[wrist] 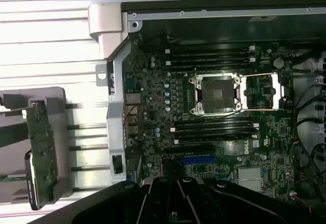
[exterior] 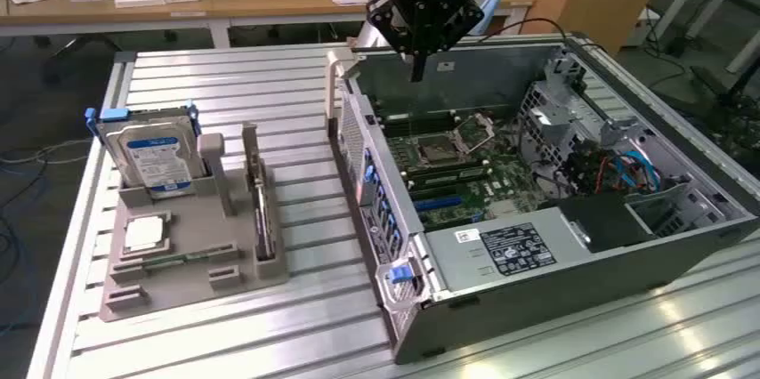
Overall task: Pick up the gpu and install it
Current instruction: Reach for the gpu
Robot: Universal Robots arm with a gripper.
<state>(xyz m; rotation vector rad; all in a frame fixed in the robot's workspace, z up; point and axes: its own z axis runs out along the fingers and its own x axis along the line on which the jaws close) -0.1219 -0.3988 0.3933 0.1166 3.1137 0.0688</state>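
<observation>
**Gpu** [exterior: 262, 214]: thin dark card, standing on edge in a slot of the grey holder [exterior: 178, 283], towards the exterior view's left. It is well apart from my gripper and untouched.

**Gripper** [exterior: 416, 72]: mine. The fingers are pressed together on nothing. It hangs over the far end of the open case [exterior: 594, 283], pointing down at the motherboard [wrist: 153, 107].

**Bench** [exterior: 226, 85]: ribbed metal slats carrying both holder and case. A wooden desk [exterior: 238, 1] with small items stands behind.

**Holder contents:** the gpu; a hard drive [exterior: 155, 158] with a blue label, upright at the far end; a square silver processor [exterior: 144, 233] lying flat.

**Case contents:** the motherboard, with an open empty socket [wrist: 219, 94] between rows of memory slots.
</observation>
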